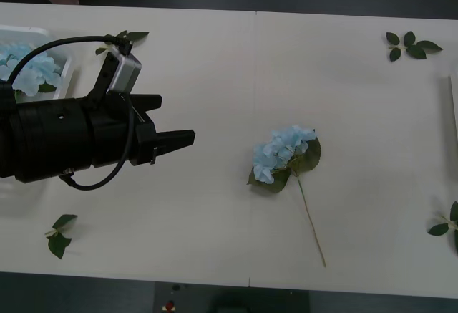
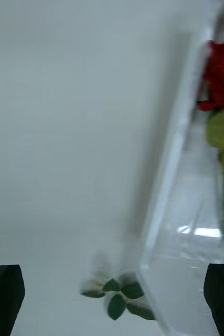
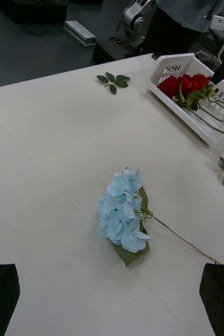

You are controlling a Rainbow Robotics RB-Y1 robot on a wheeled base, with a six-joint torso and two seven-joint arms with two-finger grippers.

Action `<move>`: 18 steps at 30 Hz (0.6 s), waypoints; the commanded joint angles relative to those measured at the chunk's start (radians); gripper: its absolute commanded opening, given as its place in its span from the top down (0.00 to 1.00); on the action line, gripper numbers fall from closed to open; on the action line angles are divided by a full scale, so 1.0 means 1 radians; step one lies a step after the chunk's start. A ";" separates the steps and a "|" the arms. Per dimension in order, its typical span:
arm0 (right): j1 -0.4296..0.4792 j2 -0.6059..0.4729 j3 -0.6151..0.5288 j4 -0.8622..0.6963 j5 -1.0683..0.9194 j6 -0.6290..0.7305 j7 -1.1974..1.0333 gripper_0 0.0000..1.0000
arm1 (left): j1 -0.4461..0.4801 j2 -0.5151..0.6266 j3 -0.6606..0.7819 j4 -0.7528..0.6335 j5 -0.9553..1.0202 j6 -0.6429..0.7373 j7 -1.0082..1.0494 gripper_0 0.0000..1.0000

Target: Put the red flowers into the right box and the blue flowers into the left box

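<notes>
Front view had the left gripper [image 1: 187, 141] hovering above the table [image 1: 215, 76], well to the left of the loose blue flower [image 1: 283, 154], with its black fingers apart and nothing between them. That blue flower lay flat on the bare table surface, head toward the far side and stem trailing back toward the near edge. Behind the left arm, at the table's left end, sat the left box [image 1: 66, 66], and pale blue flower heads [image 1: 28, 69] already lay inside it. A leaf sprig [image 1: 59, 233] lay near the front edge, left of the loose flower; another leaf sprig [image 1: 411, 45] lay far to its right near the far edge. Open table stretched all round the loose flower.

From the left wrist, the right box [image 3: 167, 65] stood well beyond the blue flower [image 3: 122, 216] at the table's far end, holding the red flowers [image 3: 184, 84] with stems running along its length.

At the right wrist, the right gripper [image 2: 112, 294] hung with fingers wide apart and empty over the box rim [image 2: 167, 173]; a red bloom [image 2: 222, 76], somewhat blurred, seemed to lie inside against the wall.
</notes>
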 commanded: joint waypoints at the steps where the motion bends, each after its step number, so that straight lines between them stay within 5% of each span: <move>1: 0.042 0.090 -0.039 -0.169 -0.048 0.066 0.043 0.00 | 0.012 -0.011 0.016 -0.011 0.001 -0.009 -0.026 0.00; 9: 0.166 0.248 -0.030 -0.399 -0.107 0.096 0.032 0.00 | 0.012 -0.011 0.016 -0.011 0.001 -0.009 -0.026 0.00; 18: 0.310 0.368 0.107 -0.559 -0.122 0.014 0.028 0.00 | 0.012 -0.011 0.016 -0.011 0.001 -0.009 -0.026 0.00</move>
